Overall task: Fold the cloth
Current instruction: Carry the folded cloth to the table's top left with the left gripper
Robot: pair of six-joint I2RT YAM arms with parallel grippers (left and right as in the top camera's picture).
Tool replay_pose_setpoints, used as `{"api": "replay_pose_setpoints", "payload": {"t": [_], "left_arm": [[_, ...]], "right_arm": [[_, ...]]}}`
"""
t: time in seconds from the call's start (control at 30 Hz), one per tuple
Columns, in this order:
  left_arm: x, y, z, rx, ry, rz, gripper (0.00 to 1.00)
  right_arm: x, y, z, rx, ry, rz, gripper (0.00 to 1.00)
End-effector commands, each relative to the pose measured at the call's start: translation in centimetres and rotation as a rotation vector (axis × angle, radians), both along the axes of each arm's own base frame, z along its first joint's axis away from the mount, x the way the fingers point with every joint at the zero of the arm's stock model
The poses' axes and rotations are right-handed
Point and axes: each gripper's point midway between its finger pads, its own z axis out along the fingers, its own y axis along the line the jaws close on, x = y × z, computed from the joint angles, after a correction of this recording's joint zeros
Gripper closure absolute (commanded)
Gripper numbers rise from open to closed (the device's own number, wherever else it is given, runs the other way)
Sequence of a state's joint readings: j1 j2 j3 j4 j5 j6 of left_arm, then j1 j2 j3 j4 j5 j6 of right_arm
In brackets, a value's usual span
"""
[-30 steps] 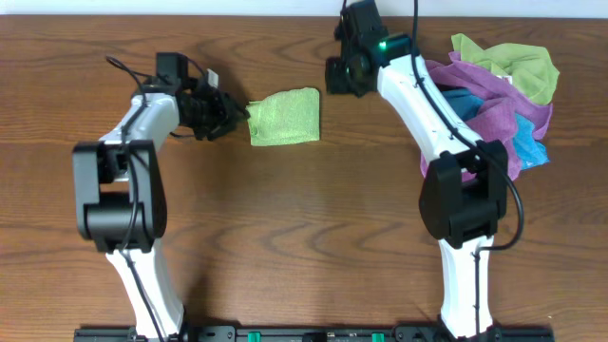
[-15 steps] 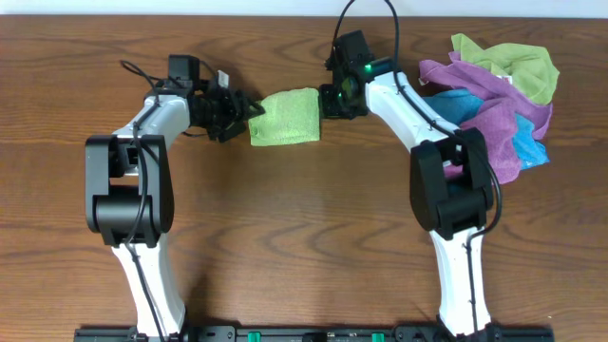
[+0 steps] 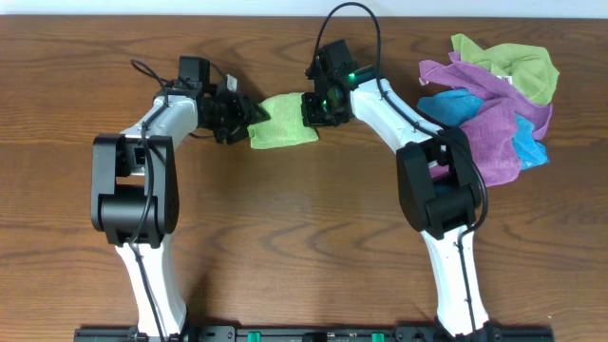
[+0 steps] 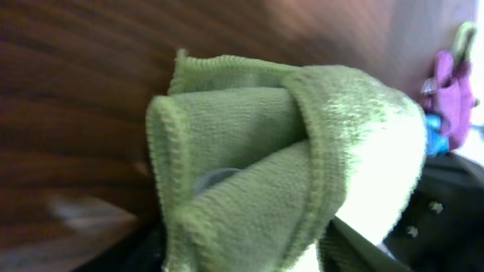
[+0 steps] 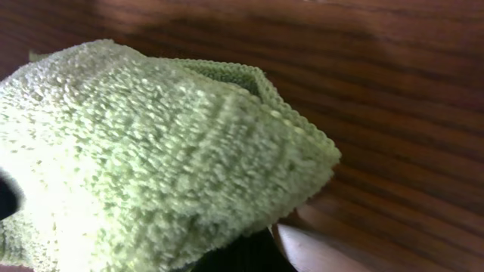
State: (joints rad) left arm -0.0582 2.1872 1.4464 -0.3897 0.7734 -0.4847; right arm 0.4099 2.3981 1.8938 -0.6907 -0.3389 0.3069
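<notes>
Between our arms on the table point(image 3: 285, 228), the cloth point(image 3: 283, 122) lies folded small, our right fingers point(image 3: 313, 107) clenched on its right edge, likely to steady it, while we cannot tell whether our left fingers point(image 3: 244, 112) grasp its bunched left edge.

Wooden desk point(image 3: 285, 237). At its far right lies a heap: purple towels point(image 3: 494, 123), blue towel point(image 3: 451, 104), green towel point(image 3: 513, 62) uppermost.
</notes>
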Motion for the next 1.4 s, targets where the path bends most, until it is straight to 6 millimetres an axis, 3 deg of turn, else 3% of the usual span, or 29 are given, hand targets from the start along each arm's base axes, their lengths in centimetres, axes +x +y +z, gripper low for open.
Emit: {"api": "replay_pose_setpoints", "payload": {"t": [0.0,0.17,0.37,0.5,0.67,0.8,0.9,1.07,1.23,1.37], "left_arm": [[-0.6,0.7,-2.2,0.055,0.051,0.017,0.61],[-0.5,1.0,-2.4,0.076,0.049,0.025,0.93],[0.6,0.8,-1.4,0.026,0.000,0.021,0.95],[3.8,2.2,2.6,-0.045,-0.089,0.057,0.94],[9.0,7.9,10.1,-0.056,-0.241,0.182,0.94],[11.1,13.2,13.5,-0.051,-0.294,0.307,0.95],[11.6,18.9,13.8,-0.029,-0.278,0.469,0.94],[11.1,25.3,13.0,0.001,-0.214,0.680,0.94],[11.3,29.0,13.2,-0.023,-0.179,0.875,0.94],[12.7,30.5,14.0,-0.109,-0.207,0.976,0.94]], "right_arm": [[-0.5,0.2,-1.0,0.014,0.039,-0.003,0.99],[0.5,-0.7,0.6,0.026,0.036,-0.015,0.99],[2.1,-2.6,5.2,-0.012,-0.014,-0.002,0.99],[3.3,-5.5,9.5,-0.093,-0.087,-0.021,0.99],[2.6,-7.3,12.8,-0.120,-0.099,-0.032,0.99],[1.7,-7.9,13.6,-0.131,-0.086,-0.023,0.99],[1.1,-8.2,13.5,-0.145,-0.062,-0.024,0.99],[0.6,-8.3,13.4,-0.150,-0.043,-0.021,0.99],[0.4,-8.3,13.3,-0.153,-0.034,-0.018,0.99],[0.1,-8.3,13.2,-0.156,-0.023,-0.018,0.99]]}}
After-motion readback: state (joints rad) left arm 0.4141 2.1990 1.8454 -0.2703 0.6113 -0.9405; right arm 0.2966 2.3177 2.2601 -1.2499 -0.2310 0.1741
